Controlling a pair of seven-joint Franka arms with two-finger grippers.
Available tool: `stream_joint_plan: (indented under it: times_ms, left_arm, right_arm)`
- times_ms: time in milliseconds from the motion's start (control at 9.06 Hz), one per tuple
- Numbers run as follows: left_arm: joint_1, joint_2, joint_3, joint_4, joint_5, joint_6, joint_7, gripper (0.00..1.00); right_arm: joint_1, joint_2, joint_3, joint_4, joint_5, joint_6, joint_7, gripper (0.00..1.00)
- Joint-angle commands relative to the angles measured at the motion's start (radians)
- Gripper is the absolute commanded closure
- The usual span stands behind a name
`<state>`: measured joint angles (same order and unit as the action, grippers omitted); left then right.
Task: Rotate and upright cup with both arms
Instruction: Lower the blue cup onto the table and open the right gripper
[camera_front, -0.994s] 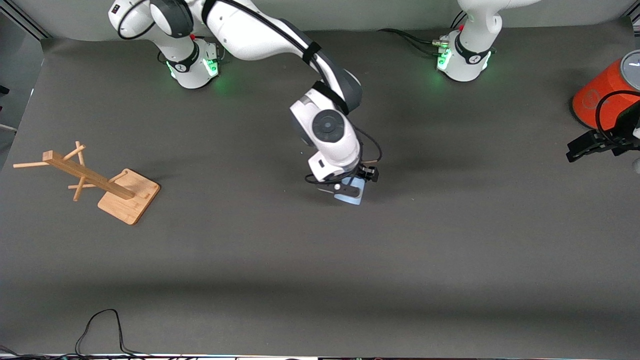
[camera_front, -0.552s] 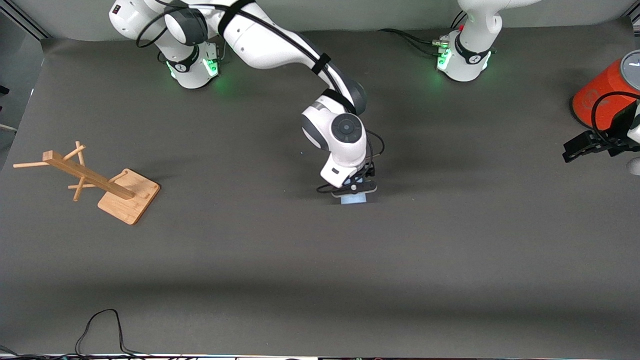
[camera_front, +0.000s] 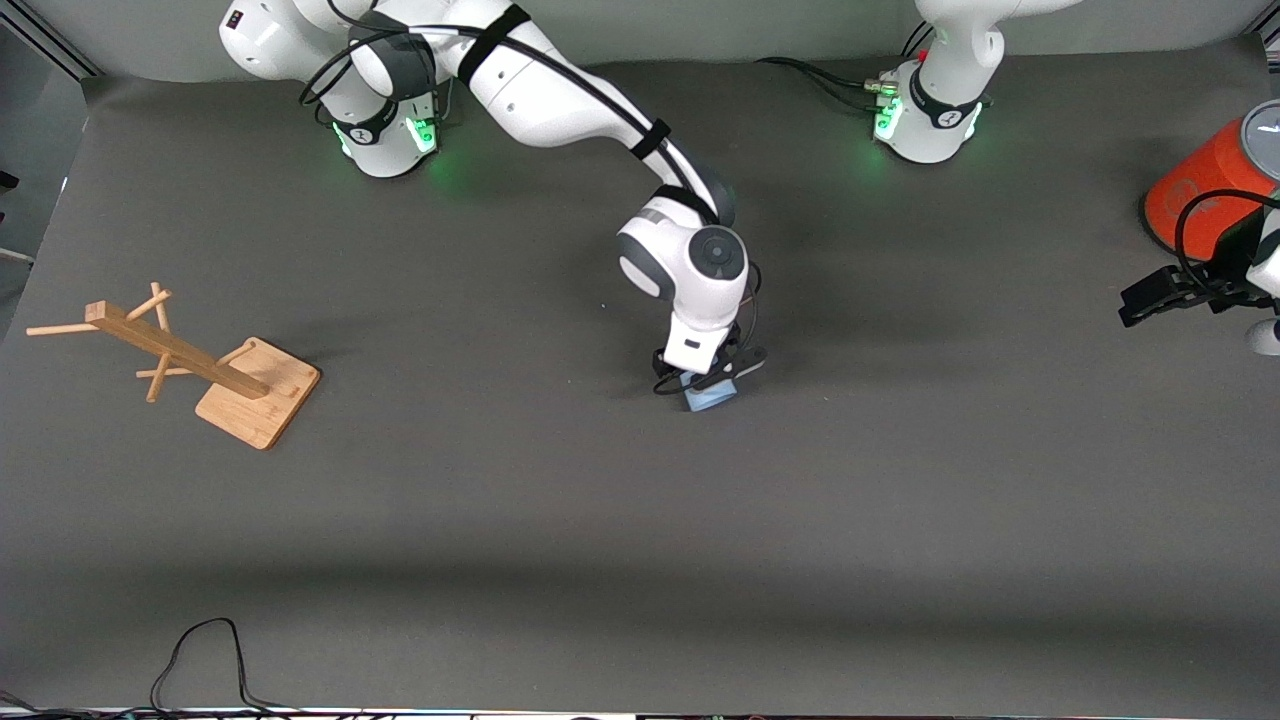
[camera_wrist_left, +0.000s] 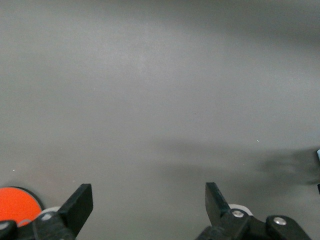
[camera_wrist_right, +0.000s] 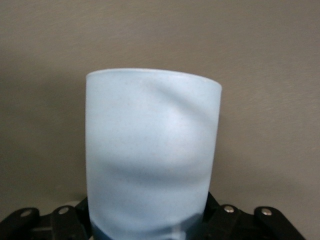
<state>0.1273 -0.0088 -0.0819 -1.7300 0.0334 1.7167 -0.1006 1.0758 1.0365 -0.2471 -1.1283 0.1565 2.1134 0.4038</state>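
**Gripping the cup at mid-table**

Reaching out from its base, the right arm (camera_front: 560, 80) bends down to the middle of the tabletop (camera_front: 900, 520), and its gripper (camera_front: 712, 378) is clamped on the cup (camera_front: 709, 397). Only a pale-blue sliver of the cup peeks out below the wrist in the front view. The right wrist view fills with it instead: the cup (camera_wrist_right: 150, 155) juts out from between the black gripper (camera_wrist_right: 145, 220) parts, its flat end pointing away from the wrist, grey tabletop around it. Whether it touches the tabletop I cannot tell.

The left arm (camera_front: 950, 70) waits at its own end of the tabletop. Its gripper (camera_front: 1130, 305) hangs just beside the orange canister (camera_front: 1200, 190), a little nearer the front camera than it. In the left wrist view the fingers (camera_wrist_left: 80, 205) stand wide apart with nothing between them, and a bit of the canister (camera_wrist_left: 17, 205) shows by one fingertip.

A wooden rack (camera_front: 200, 365) stands upright toward the right arm's end, well apart from the cup.
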Motion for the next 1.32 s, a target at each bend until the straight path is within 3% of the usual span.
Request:
stream_joint_plan:
  times_ms: [0, 221, 442, 662, 883, 1214]
  left_arm:
    - [-0.006, -0.003, 0.005, -0.006, -0.010, -0.022, -0.060, 0.00]
    - [-0.008, 0.009, 0.005, -0.006, -0.023, -0.022, -0.126, 0.00]
    - [-0.023, 0.065, 0.002, -0.003, -0.035, -0.069, -0.321, 0.00]
    - [-0.026, 0.093, 0.004, 0.010, -0.190, -0.109, -0.565, 0.00]
    - [-0.072, 0.153, -0.004, 0.047, -0.233, -0.109, -0.845, 0.00]
    - [-0.288, 0.506, -0.012, 0.364, -0.234, -0.126, -1.331, 0.00]
  right_arm:
    - [0.024, 0.004, -0.008, 0.027, -0.023, -0.021, 0.027, 0.01]
    - [0.020, -0.019, -0.014, 0.025, -0.022, -0.044, 0.024, 0.00]
    - [0.006, -0.076, -0.017, 0.012, -0.020, -0.104, 0.010, 0.00]
    - [-0.032, -0.210, -0.018, -0.066, -0.017, -0.205, -0.049, 0.00]
    - [-0.091, -0.402, -0.021, -0.193, -0.012, -0.272, -0.060, 0.00]
    - [-0.207, -0.747, -0.047, -0.454, -0.014, -0.320, -0.135, 0.00]
